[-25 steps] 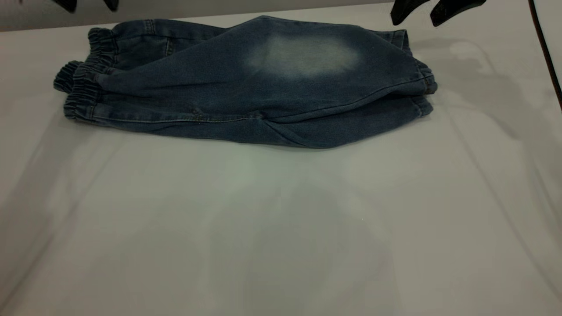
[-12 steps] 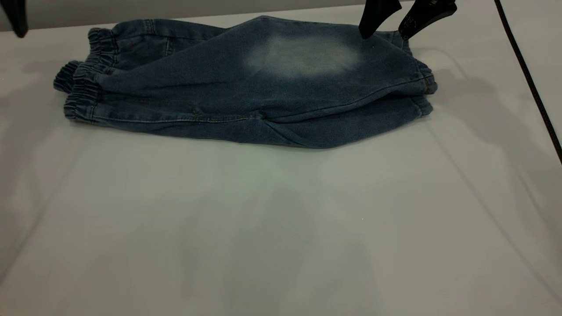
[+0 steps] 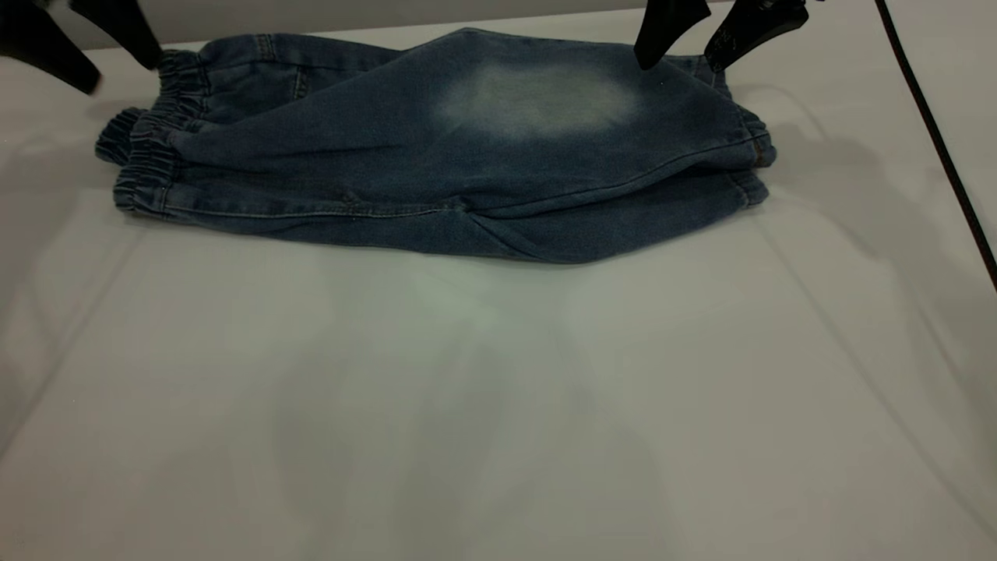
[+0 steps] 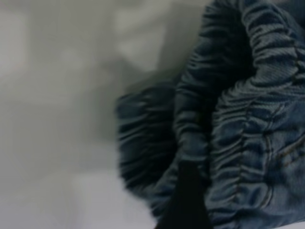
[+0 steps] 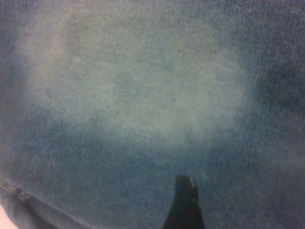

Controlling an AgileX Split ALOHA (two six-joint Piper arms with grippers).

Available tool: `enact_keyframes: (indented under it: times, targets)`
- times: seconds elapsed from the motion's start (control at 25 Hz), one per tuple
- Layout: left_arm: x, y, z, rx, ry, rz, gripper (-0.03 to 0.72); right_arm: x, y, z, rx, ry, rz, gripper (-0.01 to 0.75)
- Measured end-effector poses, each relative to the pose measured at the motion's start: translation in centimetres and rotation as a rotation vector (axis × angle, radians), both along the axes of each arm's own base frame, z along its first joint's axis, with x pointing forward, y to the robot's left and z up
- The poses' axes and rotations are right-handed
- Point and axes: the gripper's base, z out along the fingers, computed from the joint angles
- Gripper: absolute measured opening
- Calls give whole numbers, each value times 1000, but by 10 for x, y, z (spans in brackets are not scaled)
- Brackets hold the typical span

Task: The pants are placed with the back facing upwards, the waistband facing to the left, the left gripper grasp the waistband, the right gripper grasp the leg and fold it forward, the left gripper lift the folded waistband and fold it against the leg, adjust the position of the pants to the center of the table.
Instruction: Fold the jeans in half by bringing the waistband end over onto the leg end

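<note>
The blue denim pants (image 3: 405,183) lie folded lengthwise at the far side of the table (image 3: 498,405). The leg with the pale oval patch (image 3: 537,101) lies on top. The ruched waistband (image 3: 148,160) points left. My left gripper (image 3: 121,72) hangs open just above and beside the waistband's far corner. The left wrist view shows the gathered waistband (image 4: 248,119) close up, with one black finger (image 4: 188,200) at its edge. My right gripper (image 3: 679,64) is open above the leg's hem end. In the right wrist view, one finger (image 5: 185,205) hovers over the dark denim beside the faded patch (image 5: 138,90).
A black cable (image 3: 938,136) runs down the right side of the table. The pants sit close to the table's far edge (image 3: 545,17). The wide near half of the tabletop holds only shadows.
My left gripper has dropped into view next to the waistband. My right gripper moved left and down over the leg a second ago and has held still since. The pants have not moved.
</note>
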Motion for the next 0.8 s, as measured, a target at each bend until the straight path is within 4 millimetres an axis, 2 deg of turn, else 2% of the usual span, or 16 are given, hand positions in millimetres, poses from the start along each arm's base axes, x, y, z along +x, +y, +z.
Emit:
enact_keyframes:
  times: [0.28,0.8]
  targets:
    - [-1,2,-37,-4,81,21,542,0,0,0,1,3,1,498]
    - [-1,13,-42,133,85,3,542,0,0,0,7,6,-3,498]
